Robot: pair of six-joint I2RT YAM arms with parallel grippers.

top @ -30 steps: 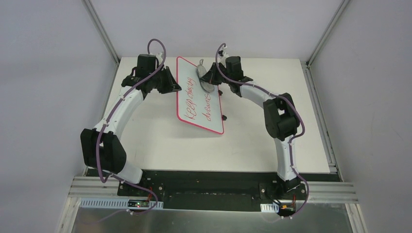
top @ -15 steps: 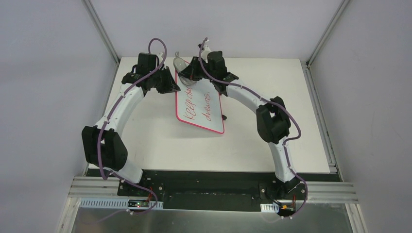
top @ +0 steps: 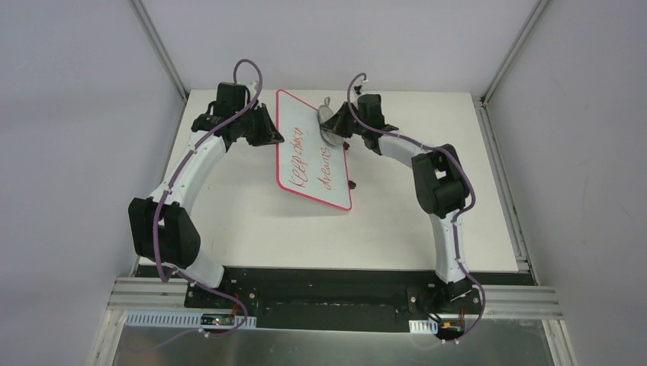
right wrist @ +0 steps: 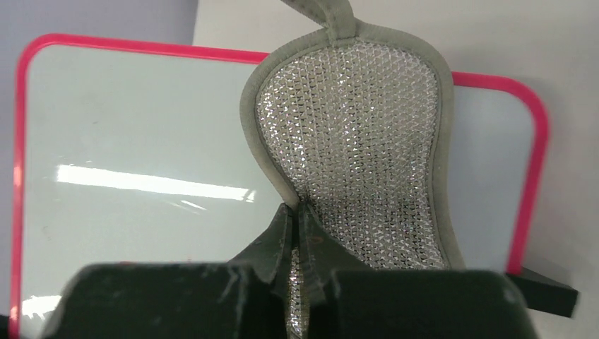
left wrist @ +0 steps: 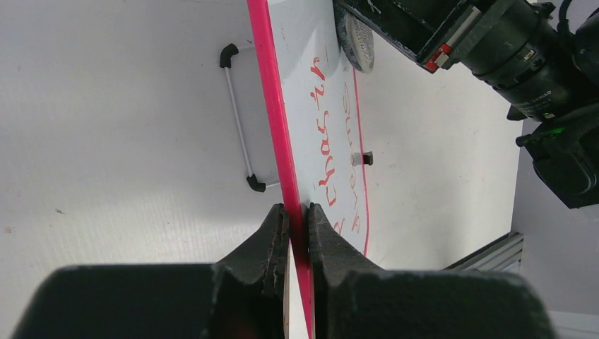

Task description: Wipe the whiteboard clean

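Tabletop [top: 252, 229] white, left end effector [left wrist: 297, 212] clamping whiteboard [top: 311, 156], right end effector [right wrist: 297, 212] clamping mesh pad [right wrist: 360, 127]

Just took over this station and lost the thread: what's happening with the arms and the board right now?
The left gripper is shut on the pink frame of the whiteboard along its left edge, steadying it. The right gripper pinches a silver mesh pad and holds it against the board's far end. That far end looks clean, while red handwriting covers the middle and near part, so the erasing is only partly done.
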